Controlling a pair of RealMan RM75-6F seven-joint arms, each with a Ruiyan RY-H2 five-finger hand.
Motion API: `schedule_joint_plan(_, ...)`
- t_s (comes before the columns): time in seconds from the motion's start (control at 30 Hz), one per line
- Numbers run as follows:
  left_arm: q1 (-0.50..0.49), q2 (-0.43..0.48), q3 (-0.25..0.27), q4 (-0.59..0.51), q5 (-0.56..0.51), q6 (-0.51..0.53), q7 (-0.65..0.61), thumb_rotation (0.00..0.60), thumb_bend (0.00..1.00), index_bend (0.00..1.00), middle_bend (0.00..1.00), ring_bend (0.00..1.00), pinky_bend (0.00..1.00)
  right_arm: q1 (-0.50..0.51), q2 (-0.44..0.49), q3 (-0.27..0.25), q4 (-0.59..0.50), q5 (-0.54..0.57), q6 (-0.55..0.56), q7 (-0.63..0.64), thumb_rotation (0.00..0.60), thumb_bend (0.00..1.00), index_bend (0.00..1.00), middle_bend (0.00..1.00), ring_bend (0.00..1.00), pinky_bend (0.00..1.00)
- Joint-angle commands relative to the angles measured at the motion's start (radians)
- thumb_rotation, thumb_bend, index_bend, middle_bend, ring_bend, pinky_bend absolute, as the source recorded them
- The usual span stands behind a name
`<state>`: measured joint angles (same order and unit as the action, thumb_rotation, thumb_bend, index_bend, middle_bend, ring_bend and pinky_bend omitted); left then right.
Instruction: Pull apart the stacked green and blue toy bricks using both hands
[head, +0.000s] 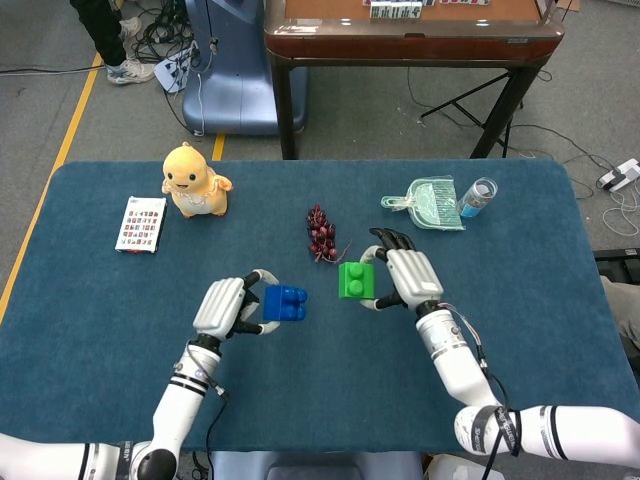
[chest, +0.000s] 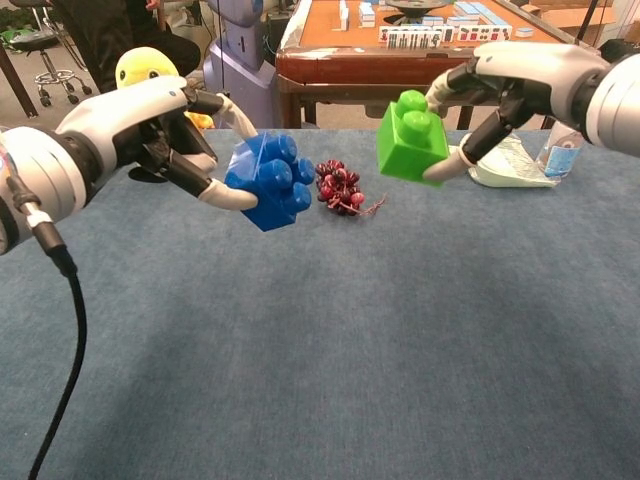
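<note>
The two bricks are apart and both are in the air above the blue table (head: 520, 290). My left hand (head: 224, 305) (chest: 150, 130) grips the blue brick (head: 285, 302) (chest: 270, 183), studs turned toward the chest camera. My right hand (head: 408, 277) (chest: 510, 85) holds the green brick (head: 355, 280) (chest: 412, 138) between thumb and fingers. A clear gap separates the bricks, with the green one further right and slightly higher.
A bunch of dark red grapes (head: 321, 233) (chest: 340, 187) lies on the table behind the bricks. A yellow duck toy (head: 194, 181) and a card pack (head: 140, 224) sit back left. A green dustpan (head: 428, 203) and a bottle (head: 478, 197) stand back right.
</note>
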<state>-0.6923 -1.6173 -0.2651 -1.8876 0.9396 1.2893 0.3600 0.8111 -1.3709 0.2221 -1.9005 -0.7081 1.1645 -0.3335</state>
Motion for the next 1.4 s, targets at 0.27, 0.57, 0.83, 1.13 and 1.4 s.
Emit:
schedule_joint_plan(0.27, 0.018, 0.003, 0.033, 0.023, 0.082, 0.067, 0.083, 0.600, 0.08, 0.00, 1.00, 0.98, 1.00, -0.047, 0.016, -0.011, 0.026, -0.101, 0.018, 0.023, 0.600, 0.00, 0.00, 0.06, 0.00, 0.00)
schedule_joint_plan(0.57, 0.117, 0.176, 0.105, -0.020, 0.104, 0.135, 0.153, 0.600, 0.08, 0.02, 0.65, 0.67, 0.97, -0.146, 0.113, -0.050, 0.024, -0.227, 0.087, 0.056, 0.600, 0.01, 0.01, 0.06, 0.00, 0.00)
schedule_joint_plan(0.83, 0.251, 0.389, 0.184, 0.065, 0.177, 0.130, -0.047, 0.600, 0.08, 0.14, 0.35, 0.33, 0.56, -0.288, 0.218, -0.137, 0.086, -0.471, 0.140, 0.245, 0.600, 0.04, 0.13, 0.11, 0.00, 0.00)
schedule_joint_plan(1.13, 0.387, 0.492, 0.228, 0.228, 0.252, 0.197, -0.203, 0.600, 0.08, 0.23, 0.34, 0.31, 0.53, -0.438, 0.285, -0.210, 0.166, -0.634, 0.247, 0.404, 0.600, 0.04, 0.22, 0.17, 0.00, 0.04)
schedule_joint_plan(1.4, 0.491, 0.491, 0.286, 0.282, 0.329, 0.257, -0.218, 0.600, 0.08, 0.25, 0.34, 0.31, 0.53, -0.540, 0.319, -0.249, 0.211, -0.670, 0.268, 0.533, 0.600, 0.04, 0.25, 0.20, 0.01, 0.06)
